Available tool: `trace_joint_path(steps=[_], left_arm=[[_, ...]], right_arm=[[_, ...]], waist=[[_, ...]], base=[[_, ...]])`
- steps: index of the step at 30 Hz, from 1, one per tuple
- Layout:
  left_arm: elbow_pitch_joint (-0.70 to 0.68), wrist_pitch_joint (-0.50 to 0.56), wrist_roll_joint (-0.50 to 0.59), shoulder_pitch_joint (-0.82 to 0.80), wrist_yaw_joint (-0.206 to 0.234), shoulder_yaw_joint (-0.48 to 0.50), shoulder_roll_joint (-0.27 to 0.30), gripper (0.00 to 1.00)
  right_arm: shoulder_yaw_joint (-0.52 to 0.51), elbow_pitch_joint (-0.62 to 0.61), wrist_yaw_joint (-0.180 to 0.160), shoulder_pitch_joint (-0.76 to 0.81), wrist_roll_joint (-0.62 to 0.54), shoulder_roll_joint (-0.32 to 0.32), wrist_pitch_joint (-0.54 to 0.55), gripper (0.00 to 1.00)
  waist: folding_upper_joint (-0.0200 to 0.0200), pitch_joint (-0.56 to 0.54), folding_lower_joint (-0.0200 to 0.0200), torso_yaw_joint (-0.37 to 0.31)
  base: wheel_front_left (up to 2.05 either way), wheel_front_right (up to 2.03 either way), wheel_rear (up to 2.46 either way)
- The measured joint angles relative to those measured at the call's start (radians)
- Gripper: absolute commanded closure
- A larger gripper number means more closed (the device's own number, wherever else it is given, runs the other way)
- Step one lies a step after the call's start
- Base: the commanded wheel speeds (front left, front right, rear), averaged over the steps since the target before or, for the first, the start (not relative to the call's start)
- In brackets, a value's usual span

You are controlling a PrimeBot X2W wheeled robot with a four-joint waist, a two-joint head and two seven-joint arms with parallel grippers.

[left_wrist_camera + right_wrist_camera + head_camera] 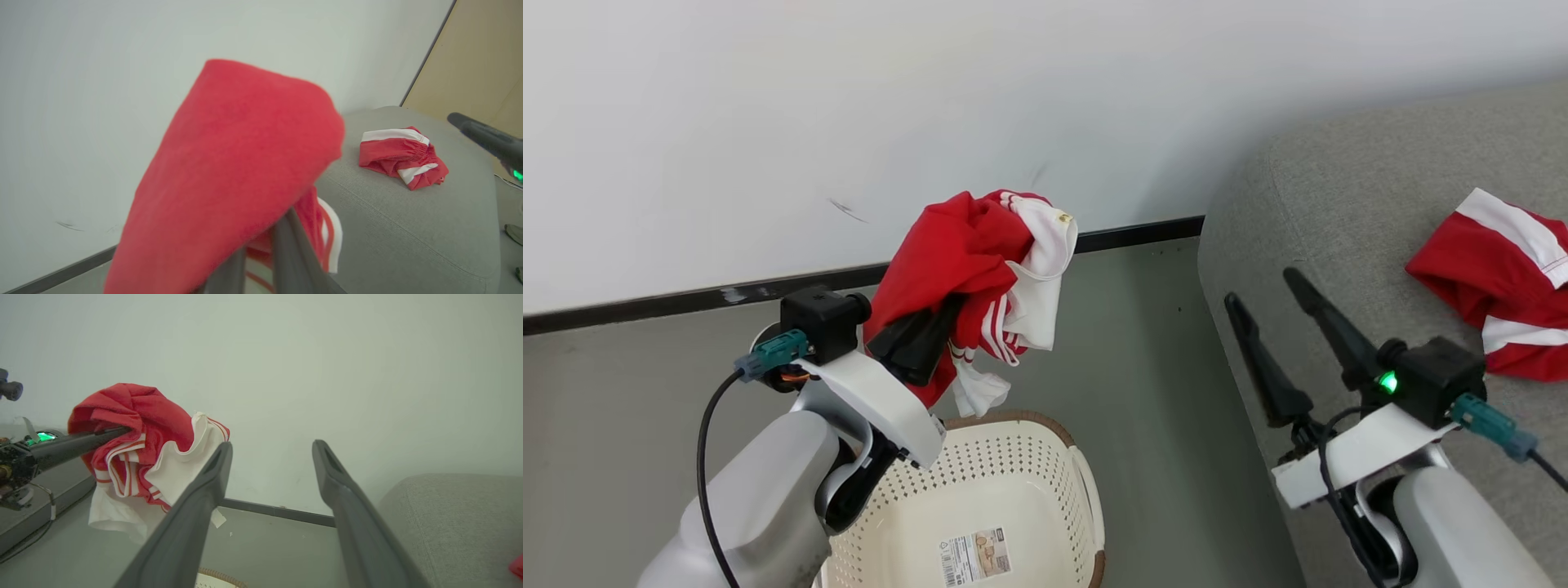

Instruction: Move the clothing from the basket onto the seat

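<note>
Left gripper [943, 314] – raised above the basket [1045, 425] – has its fingers pressed together on a bunched fold of one red garment [964, 253], which hangs clear of the basket's rim, a white panel drooping below. Such cloth looks light, limp and floppy; I judge a thick gathered fold the safest hold, since a thin hem could slip out. Right gripper [1260, 286], right of the basket, stands with fingers wide apart, touching nothing. Further right of the basket, the seat [1339, 180] carries the other garment [1494, 286]
</note>
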Motion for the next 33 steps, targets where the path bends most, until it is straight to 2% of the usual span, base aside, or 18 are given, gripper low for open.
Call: trace_joint_path(steps=[14, 25, 33], left_arm=[[-0.109, 0.036, -0.041, 0.005, 0.000, -0.016, -0.022, 1.00], [-0.157, 0.071, -0.043, 0.024, 0.002, -0.036, -0.025, 1.00], [-0.194, 0.093, -0.042, 0.042, 0.010, -0.051, -0.024, 1.00]], right_arm=[[0.129, 0.065, 0.000, 0.018, 0.110, -0.001, 0.000, 0.00], [0.239, 0.101, 0.000, -0.061, 0.168, -0.021, 0.000, 0.00], [0.256, 0.138, 0.000, -0.093, 0.221, -0.036, 0.000, 0.00]], waist=[[0.0000, -0.028, 0.0000, 0.040], [0.0000, -0.033, -0.0001, 0.074], [0.0000, -0.034, 0.0000, 0.100]], base=[[0.00, 0.00, 0.00], [0.00, 0.00, 0.00], [0.00, 0.00, 0.00]])
